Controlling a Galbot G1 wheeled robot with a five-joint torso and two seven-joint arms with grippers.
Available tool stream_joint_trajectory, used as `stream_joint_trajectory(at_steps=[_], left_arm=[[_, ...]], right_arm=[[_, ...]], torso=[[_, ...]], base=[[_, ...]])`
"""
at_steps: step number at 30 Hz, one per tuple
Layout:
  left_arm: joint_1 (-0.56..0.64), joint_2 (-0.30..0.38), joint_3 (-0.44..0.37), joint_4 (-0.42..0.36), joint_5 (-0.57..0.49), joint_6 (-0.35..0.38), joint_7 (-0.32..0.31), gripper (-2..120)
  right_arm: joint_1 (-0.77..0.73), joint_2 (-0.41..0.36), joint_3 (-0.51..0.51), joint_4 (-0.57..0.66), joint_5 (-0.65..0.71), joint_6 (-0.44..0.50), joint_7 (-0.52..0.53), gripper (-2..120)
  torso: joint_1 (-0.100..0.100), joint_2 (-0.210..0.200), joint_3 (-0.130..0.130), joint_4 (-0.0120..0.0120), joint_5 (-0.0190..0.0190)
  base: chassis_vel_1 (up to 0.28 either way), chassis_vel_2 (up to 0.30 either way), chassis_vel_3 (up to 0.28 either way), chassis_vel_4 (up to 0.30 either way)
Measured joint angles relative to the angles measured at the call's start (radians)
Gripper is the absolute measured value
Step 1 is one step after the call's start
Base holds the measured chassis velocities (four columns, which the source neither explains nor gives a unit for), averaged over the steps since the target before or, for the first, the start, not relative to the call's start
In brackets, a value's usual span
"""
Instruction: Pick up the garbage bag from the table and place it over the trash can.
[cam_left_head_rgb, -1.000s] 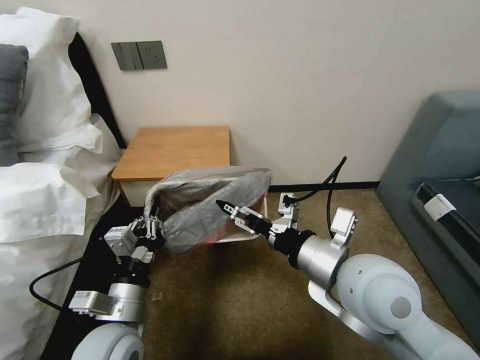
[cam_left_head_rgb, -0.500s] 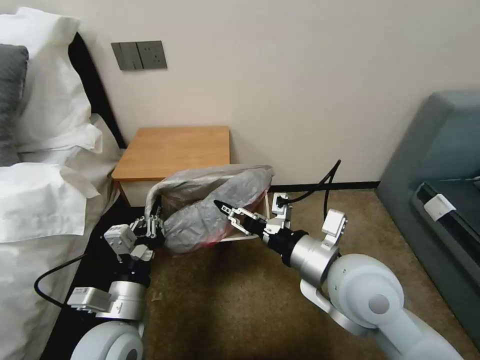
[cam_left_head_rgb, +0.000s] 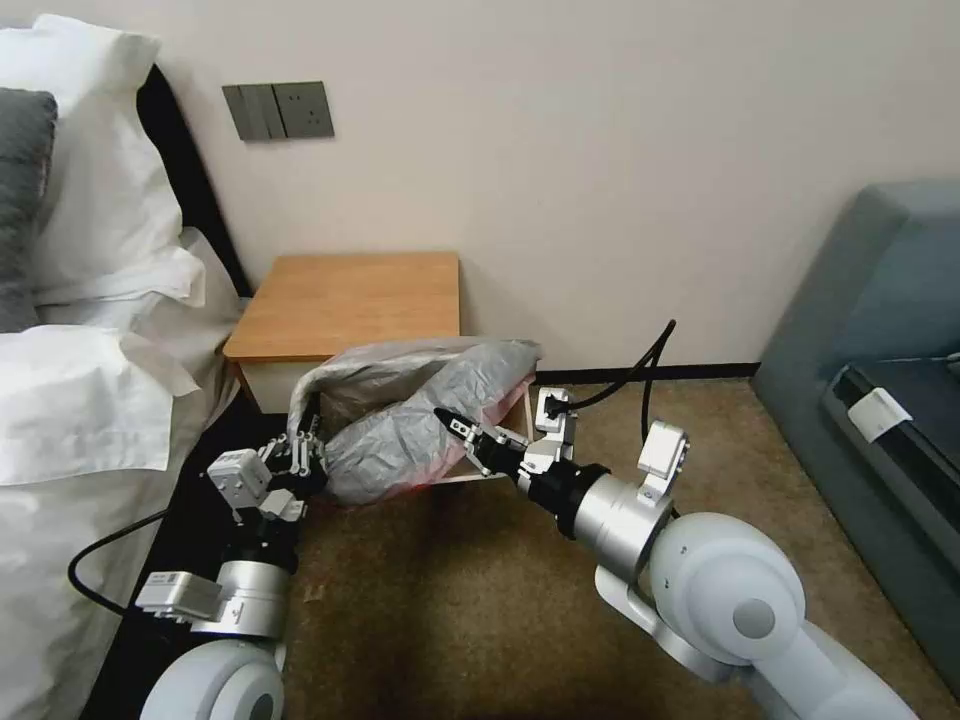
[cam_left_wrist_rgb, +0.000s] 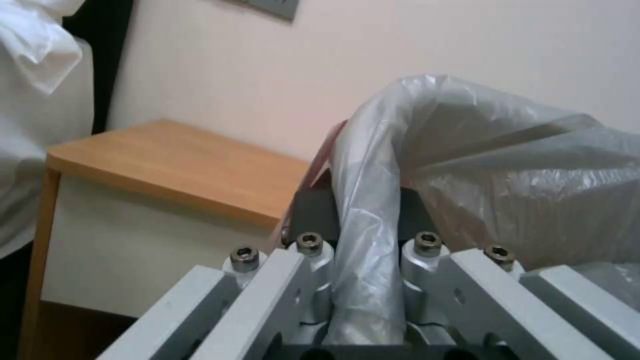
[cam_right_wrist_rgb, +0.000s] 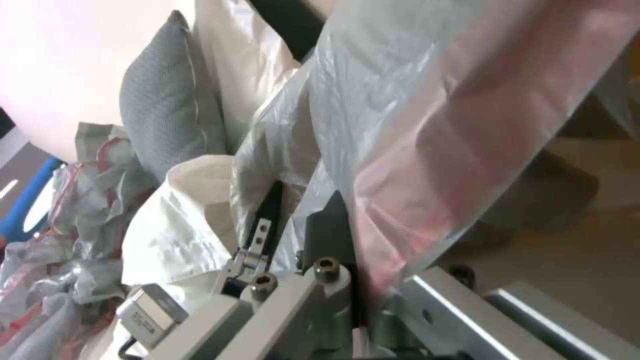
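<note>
Both tools clamped on garbage bag (cam_left_head_rgb: 420, 420), bag stretched over trash can (cam_left_head_rgb: 500, 470).
L tool (cam_left_head_rgb: 300, 455) pinches bag edge near tabletop (cam_left_head_rgb: 350, 300) front; R tool (cam_left_head_rgb: 455, 425) grips pink-edged side, just right of tabletop.

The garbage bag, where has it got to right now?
In the head view the garbage bag is stretched between the left gripper and right gripper, over the trash can, just in front of the table.
</note>
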Motion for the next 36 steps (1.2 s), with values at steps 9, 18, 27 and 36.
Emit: stream_joint_trajectory(at_steps=[9, 18, 27, 36], left_arm=[[-0.027, 0.001, -0.002, 0.026, -0.011, 0.006, -0.031, 9], [-0.046, 0.001, -0.006, 0.025, -0.034, 0.014, -0.045, 9], [-0.061, -0.003, -0.006, 0.024, -0.073, 0.026, -0.059, 8], [-0.065, -0.010, -0.008, 0.010, -0.112, 0.040, -0.072, 8]], right_arm=[[-0.053, -0.019, -0.017, 0.043, -0.032, -0.007, -0.015, 0], [-0.085, -0.027, -0.022, 0.057, -0.037, -0.007, -0.008, 0], [-0.138, -0.048, 0.020, 0.064, -0.037, -0.019, -0.010, 0], [-0.192, -0.052, 0.113, 0.074, -0.037, -0.041, -0.019, 0]], torso=[[0.000, 0.000, 0.000, 0.0000, 0.0000], [0.000, 0.000, 0.000, 0.0000, 0.0000], [0.000, 0.000, 0.000, 0.0000, 0.0000], [0.000, 0.000, 0.000, 0.0000, 0.0000]], base=[[0.000, 0.000, 0.000, 0.000], [0.000, 0.000, 0.000, 0.000], [0.000, 0.000, 0.000, 0.000], [0.000, 0.000, 0.000, 0.000]])
